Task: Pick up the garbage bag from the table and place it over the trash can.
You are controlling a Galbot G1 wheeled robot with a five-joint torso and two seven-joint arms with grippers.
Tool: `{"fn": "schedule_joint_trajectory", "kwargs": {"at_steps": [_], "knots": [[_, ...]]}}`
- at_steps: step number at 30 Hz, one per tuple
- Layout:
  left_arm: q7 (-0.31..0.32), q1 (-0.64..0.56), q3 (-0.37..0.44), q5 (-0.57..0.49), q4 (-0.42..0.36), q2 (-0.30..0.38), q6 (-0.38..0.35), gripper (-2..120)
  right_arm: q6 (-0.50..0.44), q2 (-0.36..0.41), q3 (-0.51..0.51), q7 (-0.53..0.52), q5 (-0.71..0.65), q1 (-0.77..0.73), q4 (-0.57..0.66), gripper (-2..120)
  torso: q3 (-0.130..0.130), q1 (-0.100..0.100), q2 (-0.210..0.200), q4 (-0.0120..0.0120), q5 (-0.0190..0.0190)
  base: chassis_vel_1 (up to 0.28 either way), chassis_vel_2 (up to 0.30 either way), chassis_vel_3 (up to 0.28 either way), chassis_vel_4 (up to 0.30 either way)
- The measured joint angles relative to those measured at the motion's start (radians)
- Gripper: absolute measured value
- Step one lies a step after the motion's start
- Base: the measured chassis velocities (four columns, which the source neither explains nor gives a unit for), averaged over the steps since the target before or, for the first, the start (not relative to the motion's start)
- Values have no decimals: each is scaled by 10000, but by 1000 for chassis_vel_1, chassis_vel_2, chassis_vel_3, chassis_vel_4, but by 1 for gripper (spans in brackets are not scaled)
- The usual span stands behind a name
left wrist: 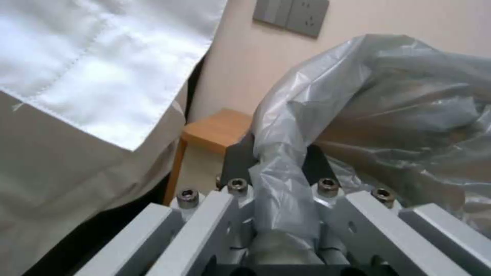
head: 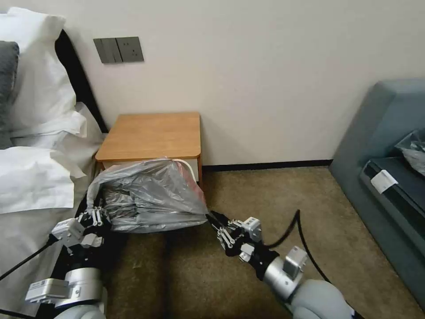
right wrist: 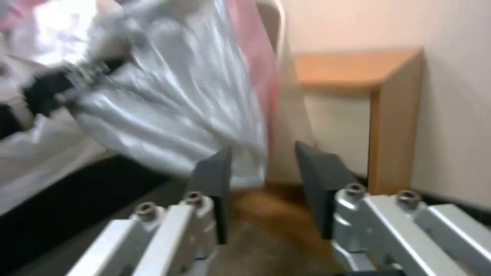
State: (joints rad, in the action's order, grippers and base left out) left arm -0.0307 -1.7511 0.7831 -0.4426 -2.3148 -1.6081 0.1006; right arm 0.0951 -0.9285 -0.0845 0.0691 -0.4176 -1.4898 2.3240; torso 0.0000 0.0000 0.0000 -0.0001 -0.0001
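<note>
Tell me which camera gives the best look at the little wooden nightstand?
The head view: the table shows its whole orange-brown top against the wall, behind the garbage bag. The left wrist view catches just one corner past the bag. The right wrist view shows a blurred corner and side panel.

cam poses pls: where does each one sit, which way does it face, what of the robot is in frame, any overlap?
Head: high, facing forward-down at the crinkled silvery-grey garbage bag; left gripper and right gripper show.
Left wrist: along its fingers, shut on bag plastic.
Right wrist: between open fingers toward bag and cream trash can.
Shared: bag, orange-brown wooden table.
</note>
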Motion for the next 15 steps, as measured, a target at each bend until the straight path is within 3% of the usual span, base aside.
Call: {"fn": "schedule_joint_trajectory", "kwargs": {"at_steps": [3, 5, 7, 15], "knots": [[-4, -4, -7, 18, 17, 0, 3, 8, -224, 44, -327, 95, -181, 16, 468, 48, 0, 1, 0, -1, 0, 0, 0, 0, 0], [-37, -15, -62, 114, 28, 0, 25, 8, 18, -3, -324, -77, -777, 695, 619, 61, 0, 1, 0, 0, 2, 0, 0, 0, 0], [-46, -16, -91, 153, 30, 0, 35, 8, 140, -1, -302, -111, -956, 982, 616, 65, 0, 1, 0, 2, 2, 0, 0, 0, 0], [-111, -70, -356, 509, 48, 0, 65, 8, 397, 463, 529, -156, -1444, 2721, -230, 94, 0, 0, 0, 1, 1, 0, 0, 0, 0]]}}
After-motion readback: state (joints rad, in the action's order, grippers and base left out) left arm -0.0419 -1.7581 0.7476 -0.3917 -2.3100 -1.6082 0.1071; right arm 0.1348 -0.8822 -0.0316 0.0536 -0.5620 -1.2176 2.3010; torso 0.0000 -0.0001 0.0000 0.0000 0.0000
